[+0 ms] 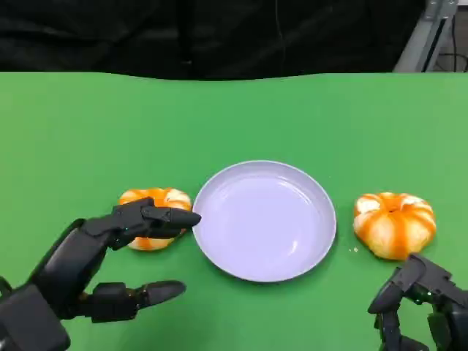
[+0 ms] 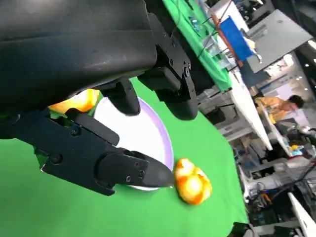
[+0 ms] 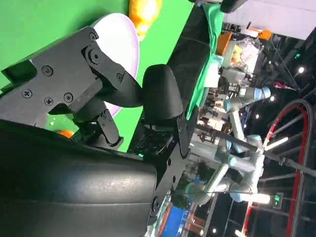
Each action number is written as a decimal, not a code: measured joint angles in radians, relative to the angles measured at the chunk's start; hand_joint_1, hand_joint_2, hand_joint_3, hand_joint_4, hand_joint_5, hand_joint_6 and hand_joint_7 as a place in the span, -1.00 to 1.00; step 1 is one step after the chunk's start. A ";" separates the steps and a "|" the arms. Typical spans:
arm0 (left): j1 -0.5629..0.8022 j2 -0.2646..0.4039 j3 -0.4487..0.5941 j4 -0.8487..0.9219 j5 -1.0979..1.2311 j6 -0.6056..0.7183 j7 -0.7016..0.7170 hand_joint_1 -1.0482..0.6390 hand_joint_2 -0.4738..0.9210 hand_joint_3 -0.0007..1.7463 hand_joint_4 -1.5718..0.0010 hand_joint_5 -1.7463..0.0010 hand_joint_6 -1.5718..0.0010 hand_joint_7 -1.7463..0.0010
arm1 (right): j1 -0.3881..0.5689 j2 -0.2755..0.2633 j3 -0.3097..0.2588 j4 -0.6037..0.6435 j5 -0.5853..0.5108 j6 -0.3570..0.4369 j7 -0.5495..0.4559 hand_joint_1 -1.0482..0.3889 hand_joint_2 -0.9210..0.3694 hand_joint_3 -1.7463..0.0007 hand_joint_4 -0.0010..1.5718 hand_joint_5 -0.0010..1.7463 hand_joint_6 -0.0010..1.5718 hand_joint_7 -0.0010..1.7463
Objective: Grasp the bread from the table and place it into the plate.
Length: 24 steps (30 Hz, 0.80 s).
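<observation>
A green table (image 1: 241,117) fills the frame: a white plate (image 1: 219,252) sits centre, one bread (image 1: 155,199) left of it behind the spread, unladen left hand (image 1: 110,256); right hand (image 1: 420,303), lower right, grasps nothing, fingers shut.

Two breads (image 1: 155,207) (image 1: 394,224), one plate (image 1: 241,172)

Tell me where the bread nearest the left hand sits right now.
In the head view, the left bread lies on the green table just left of the white plate, partly behind the left hand, whose fingers reach across it.
</observation>
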 measured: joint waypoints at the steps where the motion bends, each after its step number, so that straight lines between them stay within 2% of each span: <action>1: -0.002 0.003 -0.003 0.003 0.017 0.000 0.008 -0.54 1.00 -0.86 0.77 0.29 0.34 0.74 | -0.004 -0.001 0.000 0.003 0.000 -0.001 0.000 0.31 -0.33 -0.45 0.07 1.00 -0.04 0.72; 11: -0.034 0.018 -0.021 0.006 0.066 0.020 0.036 -0.57 1.00 -0.84 0.77 0.35 0.33 0.80 | -0.008 -0.003 -0.002 0.006 0.002 0.003 0.000 0.29 -0.34 -0.43 0.07 1.00 -0.04 0.72; 14: -0.036 0.023 -0.022 0.006 0.091 0.021 0.051 -0.52 1.00 -0.91 0.69 0.44 0.27 0.86 | -0.003 -0.003 -0.001 -0.001 0.002 0.010 0.000 0.29 -0.36 -0.41 0.06 1.00 -0.04 0.72; 17: -0.063 0.035 -0.027 0.016 0.205 0.013 0.109 -0.51 1.00 -0.97 0.61 0.54 0.20 0.92 | -0.006 -0.003 -0.001 0.002 0.002 0.008 0.000 0.32 -0.37 -0.41 0.06 1.00 -0.05 0.72; 24: -0.137 0.083 -0.072 0.103 0.442 -0.024 0.233 -0.55 0.98 -0.99 0.57 0.61 0.18 0.95 | -0.013 -0.003 -0.001 0.005 -0.002 0.000 -0.001 0.31 -0.36 -0.42 0.07 1.00 -0.04 0.73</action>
